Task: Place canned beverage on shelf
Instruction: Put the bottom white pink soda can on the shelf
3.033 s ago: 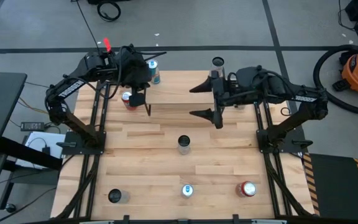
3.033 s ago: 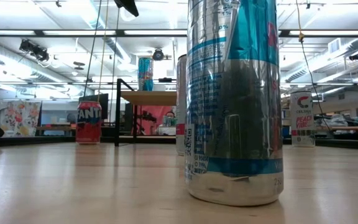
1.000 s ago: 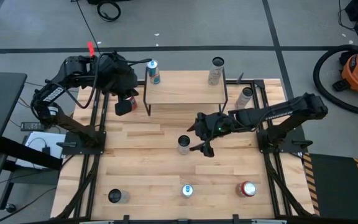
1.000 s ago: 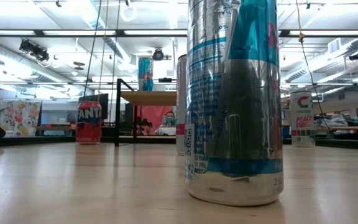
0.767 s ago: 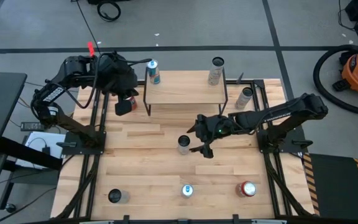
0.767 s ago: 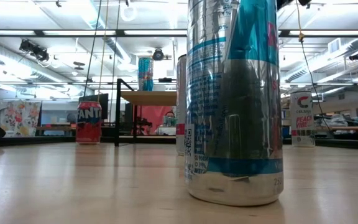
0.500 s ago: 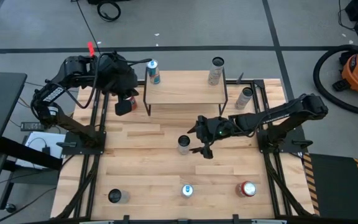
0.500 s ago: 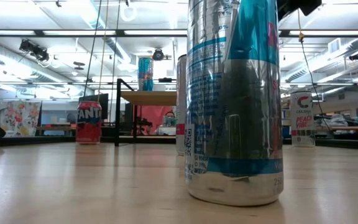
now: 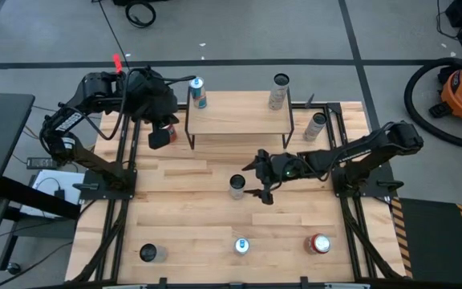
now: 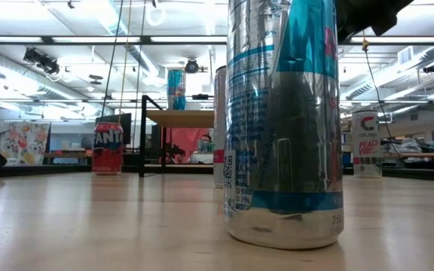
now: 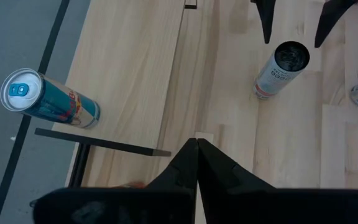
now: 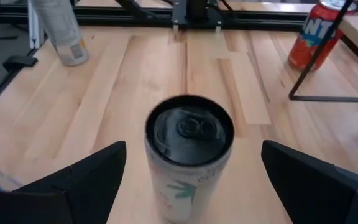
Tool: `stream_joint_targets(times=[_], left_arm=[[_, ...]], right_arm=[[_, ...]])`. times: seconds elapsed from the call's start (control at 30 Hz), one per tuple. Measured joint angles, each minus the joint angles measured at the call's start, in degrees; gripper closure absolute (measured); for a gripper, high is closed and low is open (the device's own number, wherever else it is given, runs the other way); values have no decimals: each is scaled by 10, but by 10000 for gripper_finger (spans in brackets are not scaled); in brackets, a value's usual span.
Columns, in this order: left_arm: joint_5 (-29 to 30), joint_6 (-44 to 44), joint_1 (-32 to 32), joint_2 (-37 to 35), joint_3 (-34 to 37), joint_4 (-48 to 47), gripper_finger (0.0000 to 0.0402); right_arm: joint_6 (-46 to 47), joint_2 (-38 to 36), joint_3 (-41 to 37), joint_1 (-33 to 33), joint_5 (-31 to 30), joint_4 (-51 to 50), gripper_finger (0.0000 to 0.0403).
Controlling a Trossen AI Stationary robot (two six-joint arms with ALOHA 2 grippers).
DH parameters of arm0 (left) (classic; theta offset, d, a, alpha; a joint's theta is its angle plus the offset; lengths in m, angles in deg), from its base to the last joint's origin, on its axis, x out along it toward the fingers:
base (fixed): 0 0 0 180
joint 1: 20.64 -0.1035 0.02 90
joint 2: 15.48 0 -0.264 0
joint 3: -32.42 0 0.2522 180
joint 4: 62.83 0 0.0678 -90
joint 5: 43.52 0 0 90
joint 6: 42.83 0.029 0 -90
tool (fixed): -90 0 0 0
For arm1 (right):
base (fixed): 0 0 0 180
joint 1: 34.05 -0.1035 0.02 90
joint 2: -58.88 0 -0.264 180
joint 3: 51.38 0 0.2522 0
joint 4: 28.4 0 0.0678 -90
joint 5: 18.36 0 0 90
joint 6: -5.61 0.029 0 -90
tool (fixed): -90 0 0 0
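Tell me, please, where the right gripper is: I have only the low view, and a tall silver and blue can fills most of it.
Observer: The right gripper hangs open in the middle of the wooden tabletop, lined up with a pale, black-topped can and not touching it.
Operator: Thank you. Is the left gripper anywhere near it?
Observer: No. The left gripper is shut and waits by the left end of the low light-wood shelf.
Operator: Is the shelf free?
Observer: Mostly. Only two cans stand on it, a slim blue one at the far left corner and a pale, black-topped one at the far right.
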Motion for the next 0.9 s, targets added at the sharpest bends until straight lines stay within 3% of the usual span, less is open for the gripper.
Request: stream_joint_targets(times=[0.9], left_arm=[[0,0,0,0,0,0,393]], right_arm=[[8,92,0,-8,18,76,21]])
